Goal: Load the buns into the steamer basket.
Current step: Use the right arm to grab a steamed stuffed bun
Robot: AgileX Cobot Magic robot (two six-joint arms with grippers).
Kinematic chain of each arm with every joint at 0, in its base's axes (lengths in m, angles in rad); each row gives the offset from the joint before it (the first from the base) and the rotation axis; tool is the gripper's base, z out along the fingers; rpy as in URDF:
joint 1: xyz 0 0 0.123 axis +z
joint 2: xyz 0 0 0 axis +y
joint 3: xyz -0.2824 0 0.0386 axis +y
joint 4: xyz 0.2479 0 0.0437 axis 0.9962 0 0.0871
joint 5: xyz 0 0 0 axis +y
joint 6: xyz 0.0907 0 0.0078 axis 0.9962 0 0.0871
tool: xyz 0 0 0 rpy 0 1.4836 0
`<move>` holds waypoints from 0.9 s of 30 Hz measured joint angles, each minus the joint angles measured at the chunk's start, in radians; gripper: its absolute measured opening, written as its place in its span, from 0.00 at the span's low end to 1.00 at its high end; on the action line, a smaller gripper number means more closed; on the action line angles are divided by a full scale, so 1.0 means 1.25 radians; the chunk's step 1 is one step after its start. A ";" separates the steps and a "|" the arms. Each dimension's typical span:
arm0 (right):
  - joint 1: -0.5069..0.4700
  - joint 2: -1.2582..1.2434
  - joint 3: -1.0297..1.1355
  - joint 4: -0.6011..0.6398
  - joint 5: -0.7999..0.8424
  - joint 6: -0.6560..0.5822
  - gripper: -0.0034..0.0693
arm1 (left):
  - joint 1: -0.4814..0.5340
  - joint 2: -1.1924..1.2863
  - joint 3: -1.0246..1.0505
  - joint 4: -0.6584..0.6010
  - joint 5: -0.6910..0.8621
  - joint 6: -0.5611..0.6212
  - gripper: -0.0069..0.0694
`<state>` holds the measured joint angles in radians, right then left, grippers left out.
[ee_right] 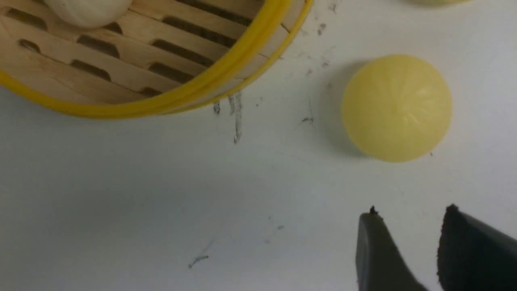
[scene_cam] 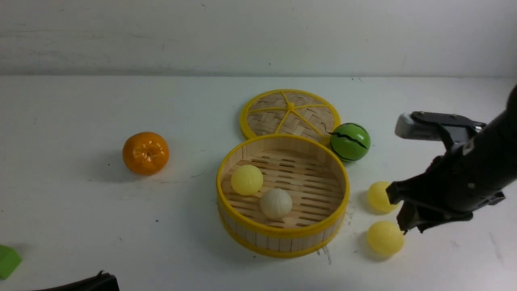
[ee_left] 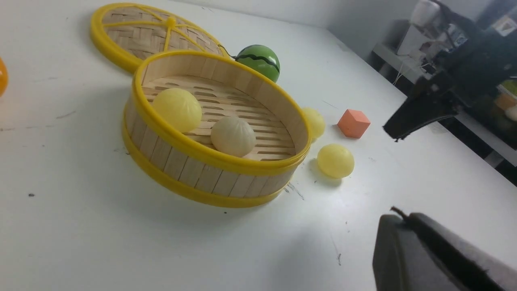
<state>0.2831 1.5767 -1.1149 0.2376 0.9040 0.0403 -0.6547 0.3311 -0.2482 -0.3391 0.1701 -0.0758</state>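
Inside the steamer basket (scene_cam: 282, 231), one yellow bun (scene_cam: 247, 180) and one off-white bun (scene_cam: 276, 203), right gripper (ee_right: 412, 210) parted, empty, left gripper (ee_left: 398, 214) closed.

White tabletop (scene_cam: 161, 234), with dark scuffs. Relative to the steamer basket (scene_cam: 282, 232): woven lid (scene_cam: 264, 121) just behind; striped green ball (scene_cam: 350, 142) just beside, behind and to the right; two yellow buns (scene_cam: 385, 238) near, to the right; orange fruit (scene_cam: 146, 153) well apart, to the left; red block (ee_left: 354, 123) beyond, past the buns; green block (scene_cam: 7, 262) well apart, front left.
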 joint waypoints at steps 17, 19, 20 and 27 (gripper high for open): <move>-0.006 0.239 -0.172 -0.094 0.013 0.067 0.38 | 0.000 0.000 0.000 0.000 -0.008 0.000 0.08; -0.013 0.239 -0.172 -0.091 0.019 0.067 0.38 | 0.000 0.000 0.000 0.000 -0.009 0.000 0.08; -0.013 0.239 -0.172 -0.090 0.023 0.067 0.38 | 0.000 0.000 0.000 0.000 -0.009 0.000 0.08; -0.013 0.231 -0.172 -0.081 0.063 0.067 0.38 | 0.000 0.000 0.000 0.000 -0.015 0.000 0.08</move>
<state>0.2665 1.8650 -1.3299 0.1365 0.9830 0.1240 -0.6547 0.3311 -0.2482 -0.3391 0.1516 -0.0758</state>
